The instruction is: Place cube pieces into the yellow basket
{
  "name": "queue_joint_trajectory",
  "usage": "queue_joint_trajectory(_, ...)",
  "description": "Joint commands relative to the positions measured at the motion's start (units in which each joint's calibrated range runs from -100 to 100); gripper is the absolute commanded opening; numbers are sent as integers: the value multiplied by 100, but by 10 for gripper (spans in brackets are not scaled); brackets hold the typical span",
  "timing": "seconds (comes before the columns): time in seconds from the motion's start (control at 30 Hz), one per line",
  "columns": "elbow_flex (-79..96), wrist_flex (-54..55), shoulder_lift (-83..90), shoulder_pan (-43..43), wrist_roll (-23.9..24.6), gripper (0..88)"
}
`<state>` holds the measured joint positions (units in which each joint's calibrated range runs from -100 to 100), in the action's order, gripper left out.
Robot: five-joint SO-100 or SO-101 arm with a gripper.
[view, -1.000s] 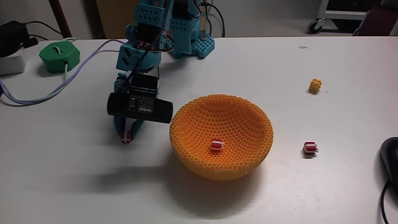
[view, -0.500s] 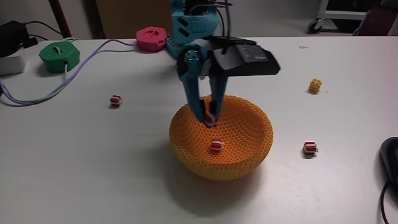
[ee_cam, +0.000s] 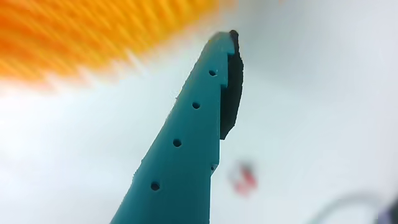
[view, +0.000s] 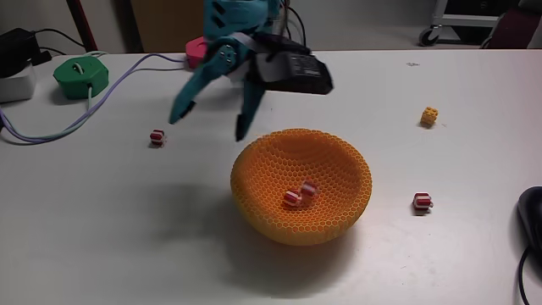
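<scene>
The yellow basket (view: 332, 222) sits in the middle of the table in the fixed view. Two red-and-white cube pieces lie inside it, one (view: 291, 198) beside the other (view: 308, 189). Another cube piece (view: 157, 136) rests on the table to the basket's left, and one more (view: 421, 202) to its right. My teal gripper (view: 210, 125) hangs open and holds nothing, above the table just left of the basket's far rim. In the wrist view one teal finger (ee_cam: 186, 143) with its black pad shows, with the blurred basket (ee_cam: 93, 37) behind it and a blurred cube piece (ee_cam: 244, 177) below.
A small yellow cube (view: 430, 116) lies at the far right. A green puck (view: 82, 74) with a lilac cable (view: 102, 106) sits at the back left, and a pink puck (view: 195, 49) behind the arm. A dark object (view: 532, 212) lies at the right edge.
The gripper carried a cube piece from the table left of the basket to over it, opened and let it fall in beside the first. It has since swung back out to the left.
</scene>
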<state>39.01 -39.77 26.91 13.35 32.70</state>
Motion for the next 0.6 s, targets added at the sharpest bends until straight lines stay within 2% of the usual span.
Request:
queue_joint_trajectory(0.0,1120,6,1438,1321,117,474)
queue_joint_trajectory(0.1,2574,945,1968,1899,449,453)
queue_joint_trajectory(0.3,3903,2795,1637,2188,747,445)
queue_joint_trajectory(0.57,4115,3351,1069,2589,684,428)
